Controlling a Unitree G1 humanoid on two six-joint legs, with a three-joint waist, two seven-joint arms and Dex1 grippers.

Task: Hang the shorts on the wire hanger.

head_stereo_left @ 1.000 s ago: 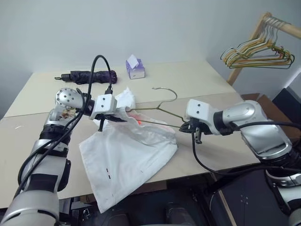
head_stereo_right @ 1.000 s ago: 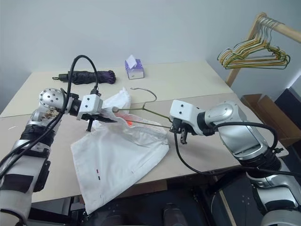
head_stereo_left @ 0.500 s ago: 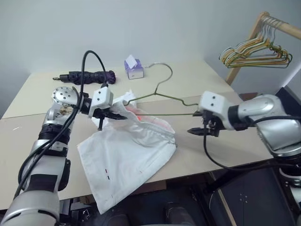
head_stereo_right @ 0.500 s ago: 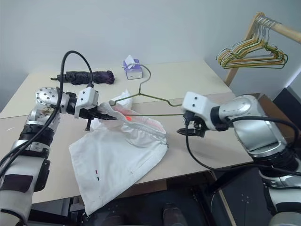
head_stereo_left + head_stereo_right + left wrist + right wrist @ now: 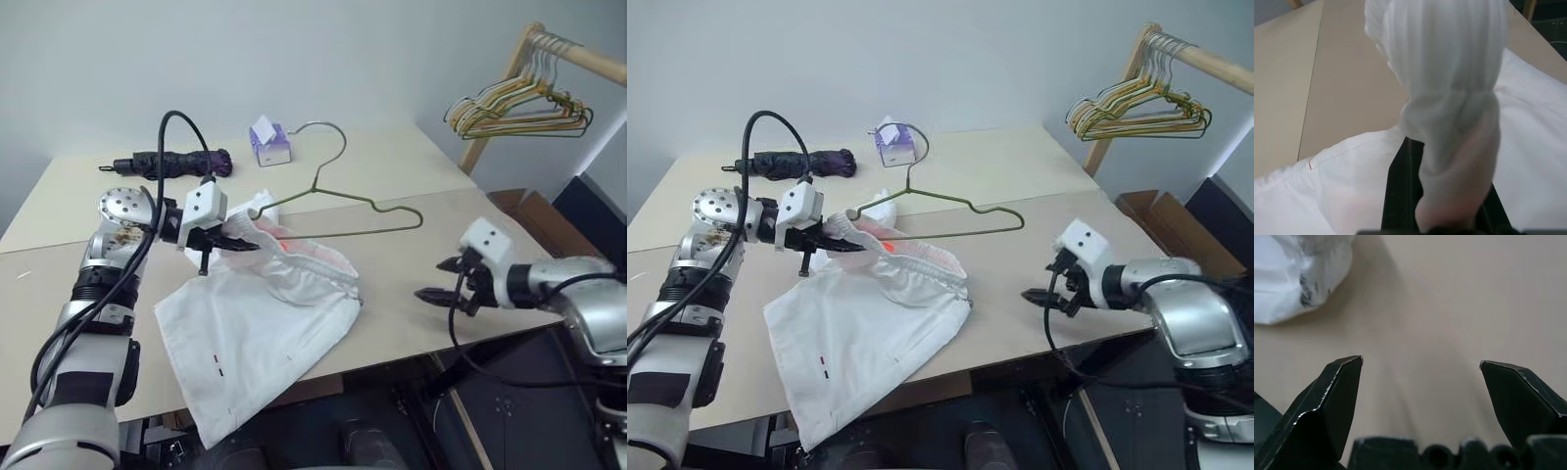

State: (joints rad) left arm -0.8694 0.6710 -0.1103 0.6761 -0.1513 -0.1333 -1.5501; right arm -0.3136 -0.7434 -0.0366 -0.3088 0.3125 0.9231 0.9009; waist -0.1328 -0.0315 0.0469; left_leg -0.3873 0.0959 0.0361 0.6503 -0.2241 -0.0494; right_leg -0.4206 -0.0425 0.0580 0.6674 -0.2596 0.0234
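The white shorts [image 5: 265, 313] lie spread on the table [image 5: 411, 264], their gathered waistband lifted and bunched. My left gripper [image 5: 235, 243] is shut on that waistband; the left wrist view shows the bunched cloth [image 5: 1449, 98] rising from between its fingers. The wire hanger [image 5: 318, 186] stands tilted above the shorts, hook up. Its left end runs into the bunched waistband at my left gripper, and its right end hangs free in the air. My right gripper [image 5: 441, 279] is open and holds nothing, low over the table near its right front edge and apart from the hanger [image 5: 1420, 364].
A dark folded umbrella [image 5: 162, 162] and a white-and-purple tissue box [image 5: 266, 142] lie at the back of the table. A wooden rail with coloured hangers [image 5: 514, 108] stands at the right. A cardboard box [image 5: 534, 220] sits on the floor beyond the table's right edge.
My right gripper opened, let go of the hanger and moved right and down toward the table edge. The hanger tipped up, hook rising. My left gripper kept its hold.
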